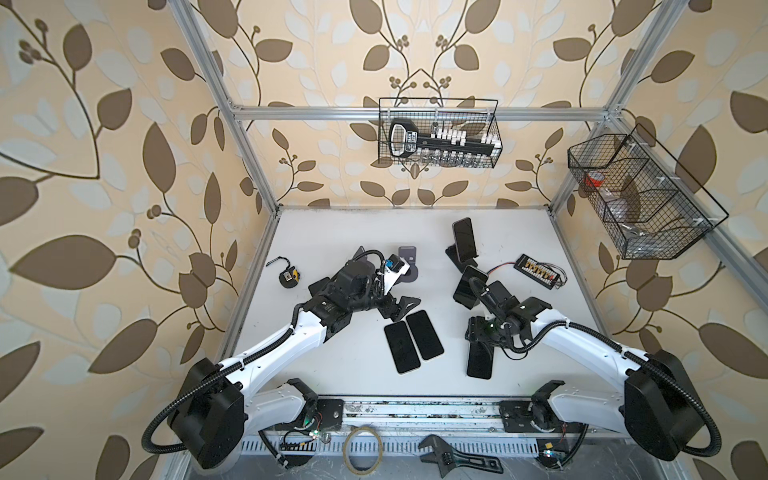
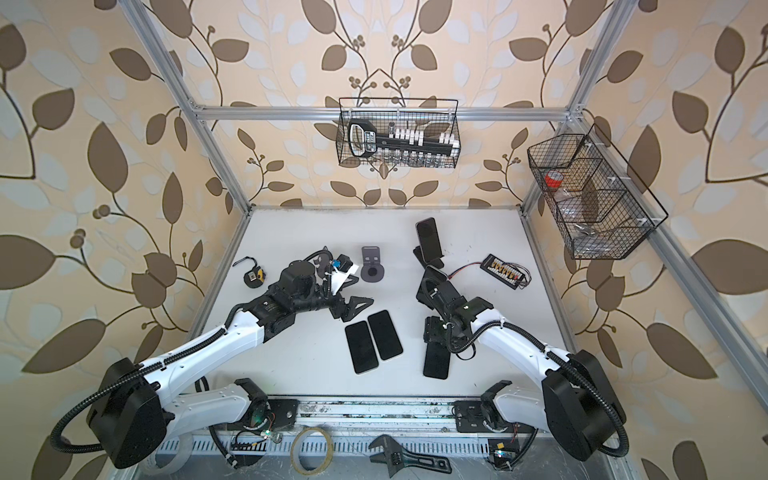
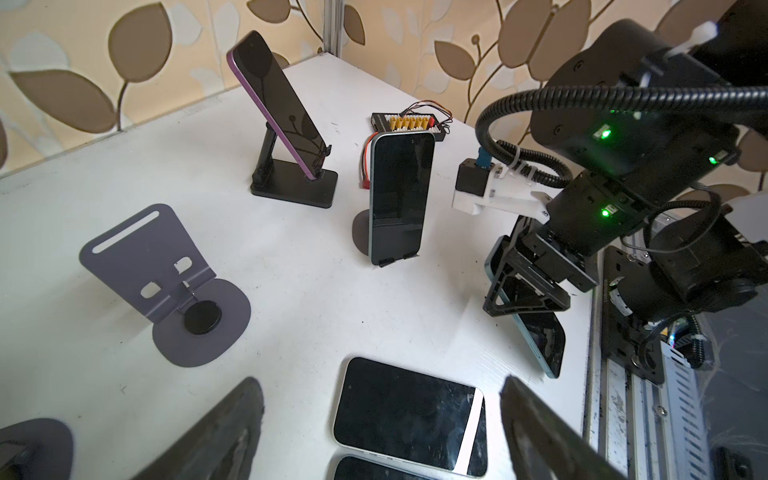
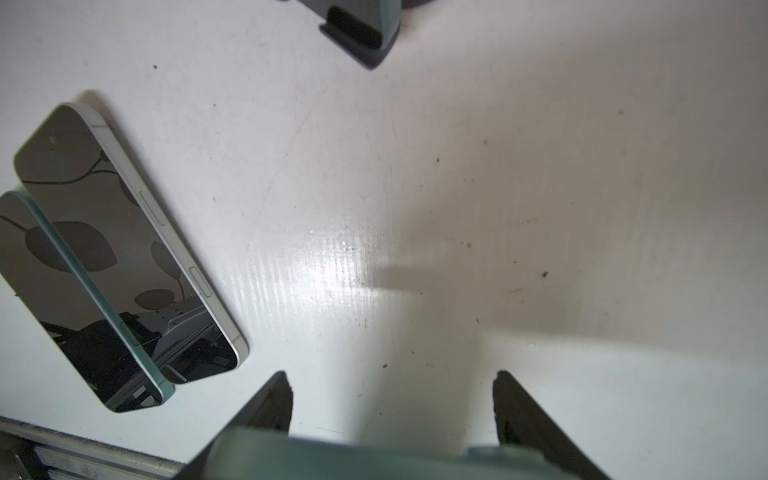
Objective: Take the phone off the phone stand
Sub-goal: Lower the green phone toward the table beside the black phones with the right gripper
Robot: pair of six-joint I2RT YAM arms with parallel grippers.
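Observation:
A purple phone (image 1: 464, 237) leans on a black phone stand (image 3: 291, 189) at the back. Nearer, a teal phone (image 3: 399, 195) stands upright on a round-based stand (image 3: 360, 232). A grey-purple stand (image 3: 166, 274) holds nothing. My right gripper (image 4: 391, 374) is shut on another teal phone (image 1: 479, 360), gripped near one end, tilted, its far end down by the table (image 1: 340, 232). My left gripper (image 3: 380, 382) hangs open above two phones (image 1: 401, 347) (image 1: 424, 334) lying flat side by side. In the top right view the left gripper (image 2: 357, 309) is left of centre.
A tape measure (image 1: 289, 277) lies at the left, and a wired connector board (image 1: 536, 272) at the right. Wire baskets (image 1: 438, 133) (image 1: 640, 195) hang on the frame. A wrench (image 1: 453, 457) and tape roll (image 1: 365, 449) lie past the front rail. Another grey stand (image 3: 33, 444) sits beside the left gripper.

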